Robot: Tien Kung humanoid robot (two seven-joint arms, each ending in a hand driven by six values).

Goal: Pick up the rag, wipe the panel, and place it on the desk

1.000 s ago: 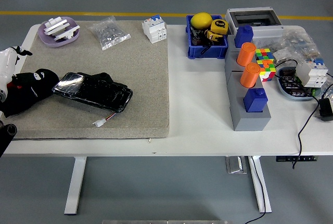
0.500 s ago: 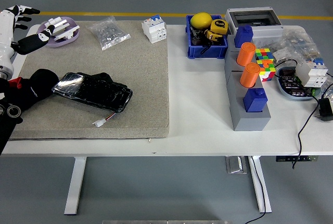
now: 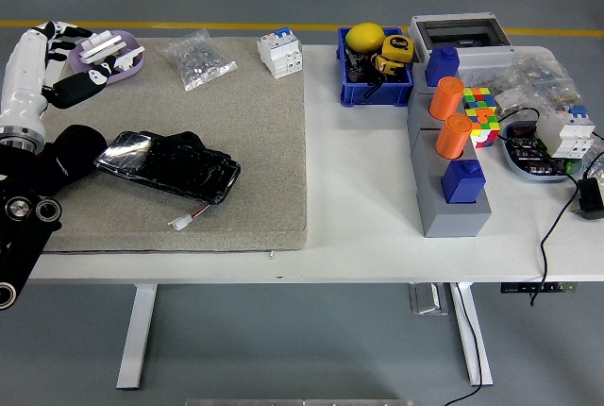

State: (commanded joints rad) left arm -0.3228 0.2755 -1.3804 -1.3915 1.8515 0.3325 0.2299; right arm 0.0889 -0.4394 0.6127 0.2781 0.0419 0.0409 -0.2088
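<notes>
Head view: left hand raised over far-left corner of white table, fingers spread and relaxed, nothing held; hovering just beside lilac dish, contact not confirmable from this angle. Black forearm entering from left edge. Right arm out of frame.

Black rag bunched at left edge of grey mat, touching left end of glossy black panel. Panel flat on mat, lying toward near-left, small white connector on a lead just off its near side.

Clear bag of small parts at far edge of mat; white breaker at mat's far-right corner. Blue bin with yellow items at far edge. Grey block on right side carrying two orange cylinders and blue pieces; coloured cube beside it.
</notes>
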